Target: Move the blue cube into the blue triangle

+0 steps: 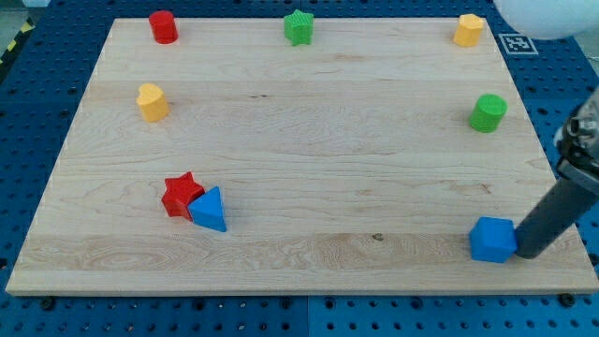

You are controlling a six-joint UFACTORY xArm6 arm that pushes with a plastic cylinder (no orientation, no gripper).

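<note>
The blue cube (492,240) sits near the board's bottom right corner. The blue triangle (210,210) lies at the lower left, touching a red star (180,194) on its left side. My tip (527,251) is at the end of the dark rod coming in from the view's right. It is just right of the blue cube, touching or nearly touching its right face.
A red cylinder (164,26), a green star (299,27) and a yellow block (469,30) line the top edge. A yellow block (152,102) is at the left, a green cylinder (488,112) at the right. The wooden board (309,140) ends close in front of the cube.
</note>
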